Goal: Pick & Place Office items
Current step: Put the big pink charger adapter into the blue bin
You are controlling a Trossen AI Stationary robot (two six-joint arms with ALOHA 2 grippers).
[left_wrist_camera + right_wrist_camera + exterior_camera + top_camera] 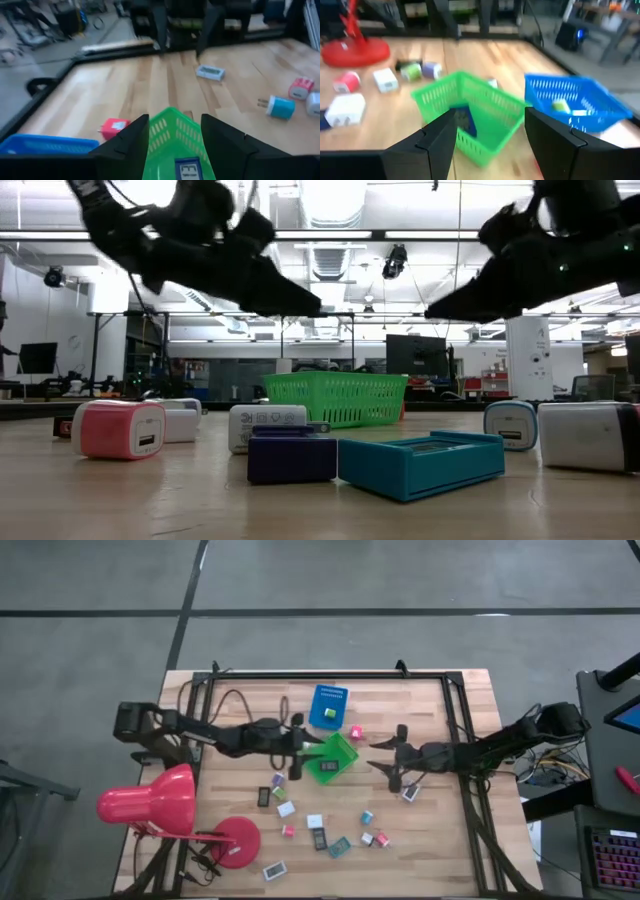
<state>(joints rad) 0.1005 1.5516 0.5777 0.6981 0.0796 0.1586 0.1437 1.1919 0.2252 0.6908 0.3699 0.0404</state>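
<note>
1. I see the green basket mid-table between both arms, a dark piece inside.
2. My left gripper hangs beside it, fingers apart, empty.
3. My right gripper likewise, empty.
4. Small office pieces lie scattered nearer the front edge.

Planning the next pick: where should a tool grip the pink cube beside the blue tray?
Come straight down on the pink cube and pinch two opposite flat side faces. It sits apart from the other pieces, but the blue tray and green tray stand close by, so a sideways approach looks crowded.
</note>
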